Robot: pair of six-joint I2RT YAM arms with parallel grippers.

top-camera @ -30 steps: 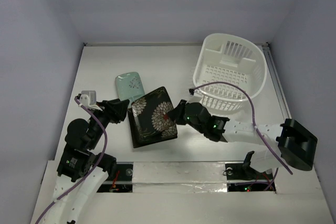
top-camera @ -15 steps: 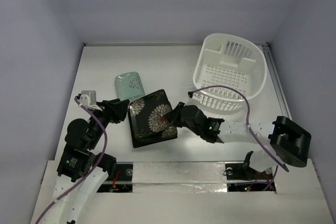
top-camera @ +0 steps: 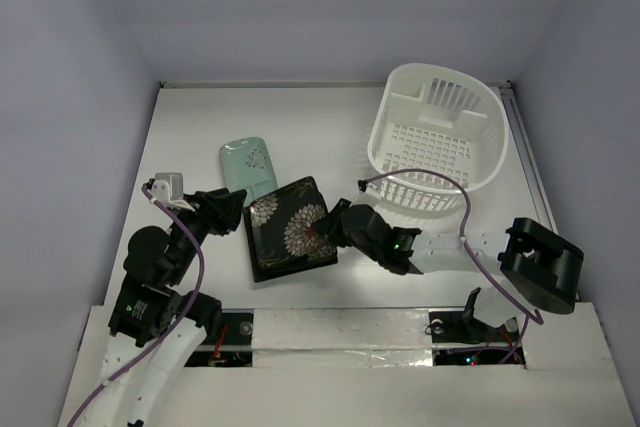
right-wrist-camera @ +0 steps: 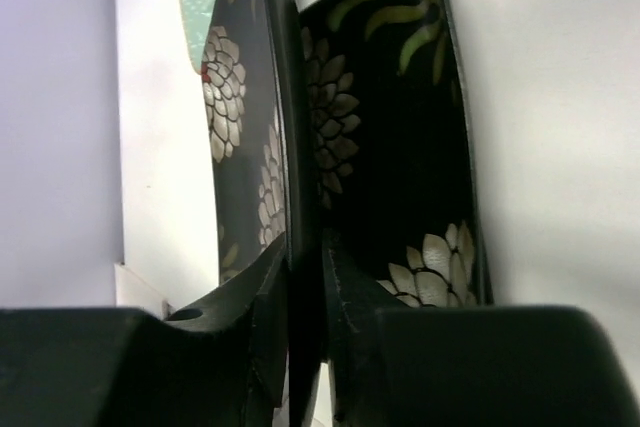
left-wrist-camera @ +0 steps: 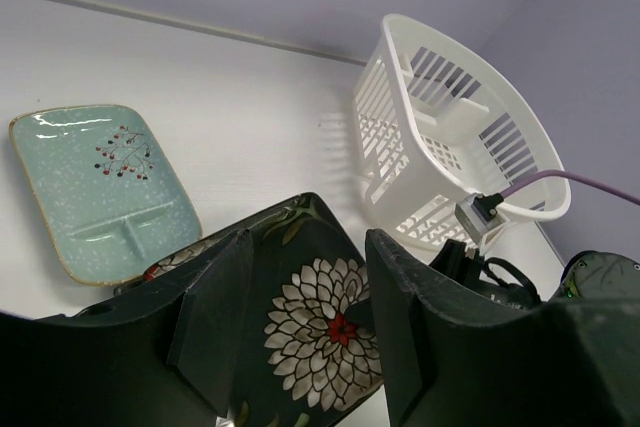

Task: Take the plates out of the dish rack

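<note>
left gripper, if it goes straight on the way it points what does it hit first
Most likely the black square plate with white-and-red flowers, just ahead of the open left gripper; depth is unclear.

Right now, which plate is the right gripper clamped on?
The top black flower-pattern plate, pinched at its right edge by the right gripper. The second black plate lies beneath; the mint-green plate lies untouched.
</note>
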